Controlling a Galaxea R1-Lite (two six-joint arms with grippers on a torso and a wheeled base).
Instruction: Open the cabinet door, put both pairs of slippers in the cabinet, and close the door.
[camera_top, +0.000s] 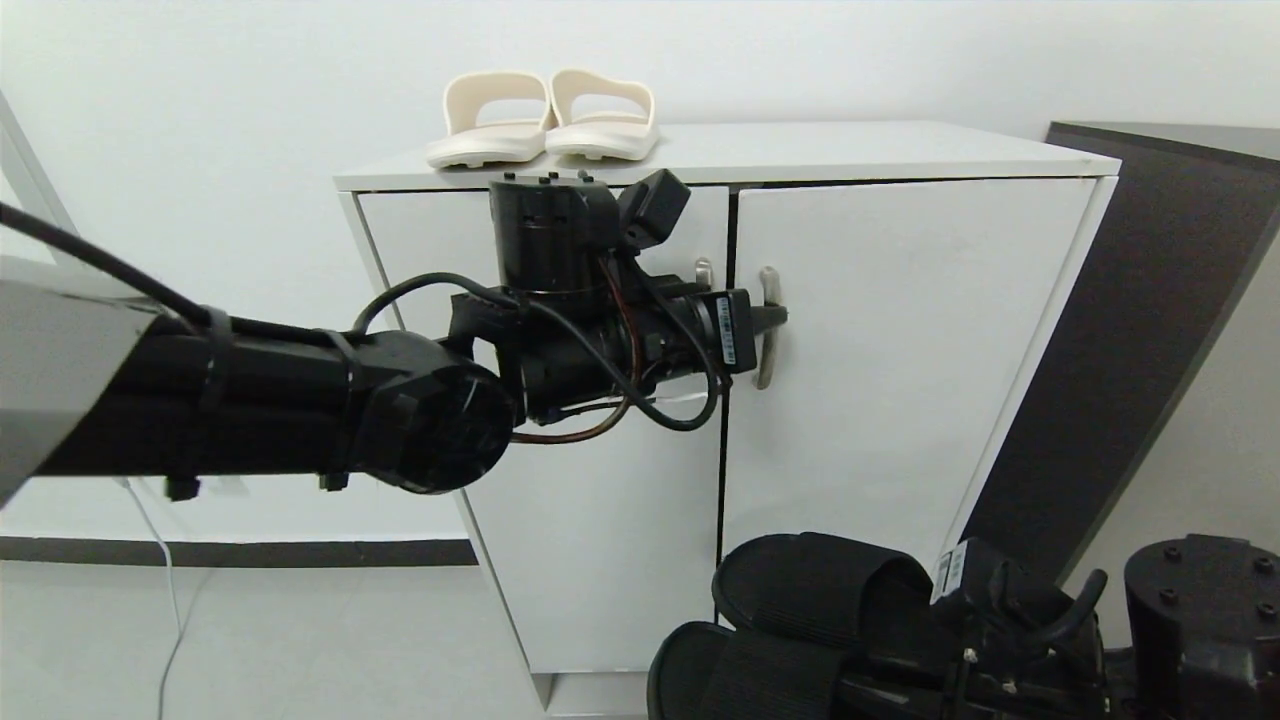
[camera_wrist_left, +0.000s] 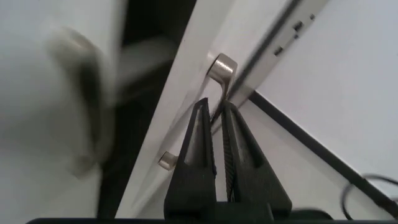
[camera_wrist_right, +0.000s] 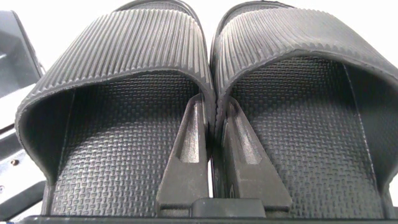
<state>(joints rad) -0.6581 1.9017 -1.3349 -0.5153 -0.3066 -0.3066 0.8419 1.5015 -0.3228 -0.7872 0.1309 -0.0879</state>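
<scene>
1. The cabinet (camera_top: 560, 560) is white and square-edged. Its two flat doors meet at a dark upright seam, with a curved metal handle on each side of it. In the head view the doors look shut, but I cannot tell whether the right one stands a crack open.
2. The left gripper (camera_wrist_left: 214, 104) is stretched sideways across the left door at handle height. Its thin black fingers (camera_wrist_left: 198, 149) are closed almost together on the right door handle (camera_top: 766, 360), with the metal bar pinched between them.
3. The left door handle (camera_top: 703, 271) is just beside the seam and is mostly hidden behind the gripper.
4. The cream slippers (camera_top: 545, 118) are smooth open-toed slides, each with one wide strap. They lie side by side and touching on the cabinet top, toward its left end, heels toward the robot.
5. The black slippers (camera_top: 800, 600) have wide ribbed straps and pebbled footbeds. They are held side by side, low in front of the right door.
6. The right gripper (camera_wrist_right: 214, 109) has one finger inside each black slipper. The fingers are nearly closed and clamp the two inner side walls together.
</scene>
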